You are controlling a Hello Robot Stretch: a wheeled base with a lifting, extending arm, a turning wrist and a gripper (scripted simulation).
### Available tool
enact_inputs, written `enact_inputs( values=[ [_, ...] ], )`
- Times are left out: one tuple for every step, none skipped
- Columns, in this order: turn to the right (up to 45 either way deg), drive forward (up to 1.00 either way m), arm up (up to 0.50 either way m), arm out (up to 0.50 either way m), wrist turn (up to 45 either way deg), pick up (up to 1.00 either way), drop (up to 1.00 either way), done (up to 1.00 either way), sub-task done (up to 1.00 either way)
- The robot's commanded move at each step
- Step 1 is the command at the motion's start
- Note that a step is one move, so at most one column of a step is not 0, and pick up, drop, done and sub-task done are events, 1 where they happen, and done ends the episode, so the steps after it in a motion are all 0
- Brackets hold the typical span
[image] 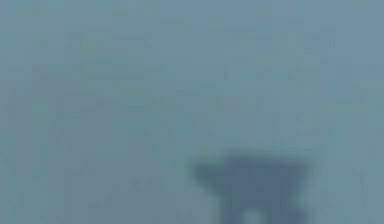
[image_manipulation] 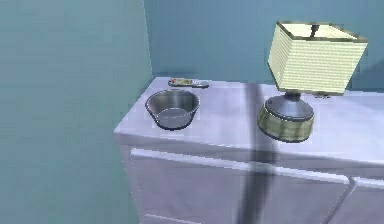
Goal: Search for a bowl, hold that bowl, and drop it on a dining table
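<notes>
Grey metal bowl [image_manipulation: 172, 108] sits on pale counter [image_manipulation: 200, 142] near its end at arm side view's left, between front and back edges. Lamp [image_manipulation: 300, 75] stands well apart. Step, likely: bowl found, grasp pending. State of end effector: cannot tell. Next move calls for lining reach up with bowl.

A lamp [image_manipulation: 312, 55] and small flat object [image_manipulation: 187, 83] sit on a grey cabinet [image_manipulation: 200, 175].
</notes>
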Motion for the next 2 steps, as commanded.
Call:
enact_inputs(
  values=[
    [0.0,0.00,0.50,0.00,0.0,0.00,0.00,0.00,0.00],
    [0.0,0.00,0.38,0.00,0.0,0.00,0.00,0.00,0.00]
  ],
)
